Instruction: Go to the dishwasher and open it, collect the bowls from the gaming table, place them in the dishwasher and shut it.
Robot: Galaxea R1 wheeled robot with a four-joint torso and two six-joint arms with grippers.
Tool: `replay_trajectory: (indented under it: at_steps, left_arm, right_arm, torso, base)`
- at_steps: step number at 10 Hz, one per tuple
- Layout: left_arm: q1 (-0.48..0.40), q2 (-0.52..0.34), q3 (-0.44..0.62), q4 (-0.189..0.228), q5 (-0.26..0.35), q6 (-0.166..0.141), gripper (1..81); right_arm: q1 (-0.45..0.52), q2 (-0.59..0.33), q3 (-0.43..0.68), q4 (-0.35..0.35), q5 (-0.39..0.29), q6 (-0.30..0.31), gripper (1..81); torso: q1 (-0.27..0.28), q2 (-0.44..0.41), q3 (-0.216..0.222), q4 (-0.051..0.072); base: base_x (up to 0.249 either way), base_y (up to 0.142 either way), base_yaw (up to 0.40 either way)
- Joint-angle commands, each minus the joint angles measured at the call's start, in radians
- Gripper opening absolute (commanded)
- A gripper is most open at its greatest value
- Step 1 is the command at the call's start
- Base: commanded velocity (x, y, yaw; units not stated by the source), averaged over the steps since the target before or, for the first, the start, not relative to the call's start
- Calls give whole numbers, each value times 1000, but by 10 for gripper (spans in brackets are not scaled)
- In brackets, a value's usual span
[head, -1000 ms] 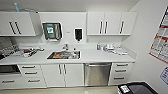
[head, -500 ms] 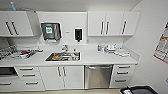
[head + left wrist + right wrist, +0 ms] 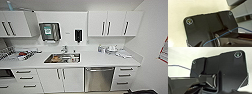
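A robot faces a white office kitchenette. The dishwasher (image 3: 99,78), with a stainless-steel front and bar handle, sits closed under the white countertop (image 3: 100,60), right of the sink (image 3: 62,58), so the task seems barely begun: opening, collecting bowls and loading all remain. White wall cabinets (image 3: 115,23) hang above, drawers (image 3: 124,78) flank the dishwasher. Whether either gripper is open or closed cannot be told.

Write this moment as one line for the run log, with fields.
phase: facing kitchen counter | dishwasher: door shut, under counter, right of sink | bowls: none in view | grippers: cannot tell
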State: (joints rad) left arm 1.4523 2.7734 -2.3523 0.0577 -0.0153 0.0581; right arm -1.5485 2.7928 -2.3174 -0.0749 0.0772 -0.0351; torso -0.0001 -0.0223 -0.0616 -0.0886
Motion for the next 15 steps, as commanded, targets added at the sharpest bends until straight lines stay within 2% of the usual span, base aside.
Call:
replay_trajectory:
  at_steps: [1,15]
  left_arm:
    - [-53,-14,8,10,52,9,811]
    - [-45,-15,8,11,38,9,811]
  right_arm:
    - [44,-10,9,-11,-54,-5,811]
    - [41,-6,6,-2,-51,-2,811]
  torso:
    - [0,0,0,0]
    - [0,0,0,0]
  base:
    - [133,0,0]
    - [111,0,0]
